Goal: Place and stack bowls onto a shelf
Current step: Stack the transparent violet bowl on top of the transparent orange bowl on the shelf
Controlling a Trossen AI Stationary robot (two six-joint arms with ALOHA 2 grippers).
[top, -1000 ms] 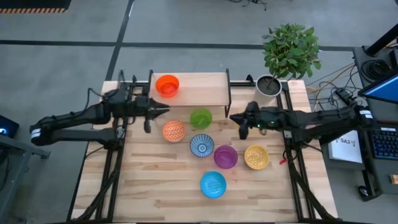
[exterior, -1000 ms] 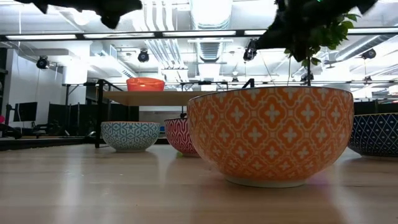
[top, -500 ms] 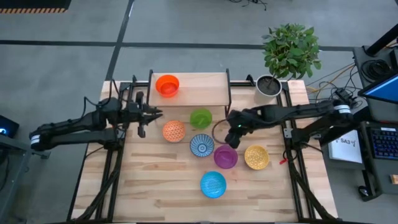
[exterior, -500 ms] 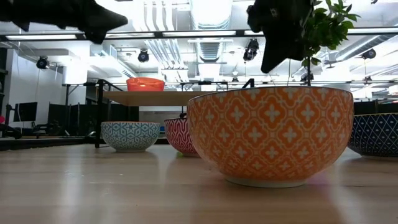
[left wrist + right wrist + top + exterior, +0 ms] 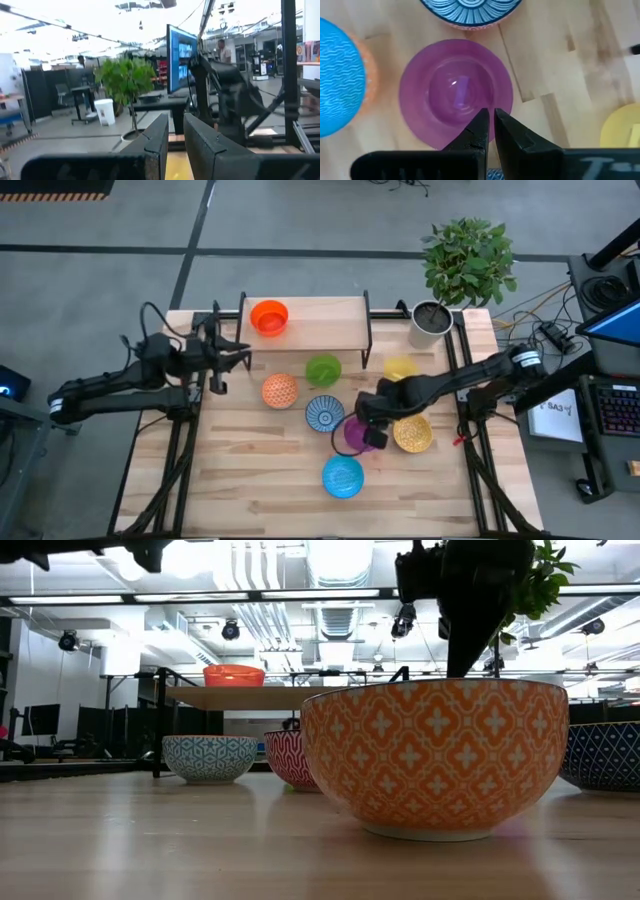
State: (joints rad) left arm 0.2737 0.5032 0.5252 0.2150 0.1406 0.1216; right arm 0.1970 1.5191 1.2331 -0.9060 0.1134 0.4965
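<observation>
At the table's left edge, the left gripper (image 5: 238, 358) hangs beside the shelf's left end, above the bare boards, holding nothing. In the left wrist view its fingers (image 5: 157, 137) stand almost together, only a thin slit between them: slightly open, empty.

The shelf (image 5: 330, 330) sits along the far edge with one red-orange bowl (image 5: 268, 316) on its top board, toward the left end. The other bowls lie on the tabletop in front of it: orange patterned bowl (image 5: 279, 390), green bowl (image 5: 322, 369), blue-white patterned bowl (image 5: 324, 413), light blue bowl (image 5: 343, 476), purple bowl (image 5: 355, 435), gold bowl (image 5: 414, 434), yellow bowl (image 5: 400, 367).

Right of centre, the right gripper (image 5: 372, 430) is directly over the purple bowl. In the right wrist view the fingers (image 5: 481, 131) are nearly shut, tips over the bowl's near rim (image 5: 455, 95), nothing between them.

Judgement: the purple bowl is the next pick. It lies straight below the right claw, while the left claw is well apart, so the right arm takes it. A round bowl has no long axis; what matters is straddling the rim, one finger inside and one outside. The jaws would need to spread first.

Risk: the blue-white and light blue bowls sit just beside the purple one.
</observation>
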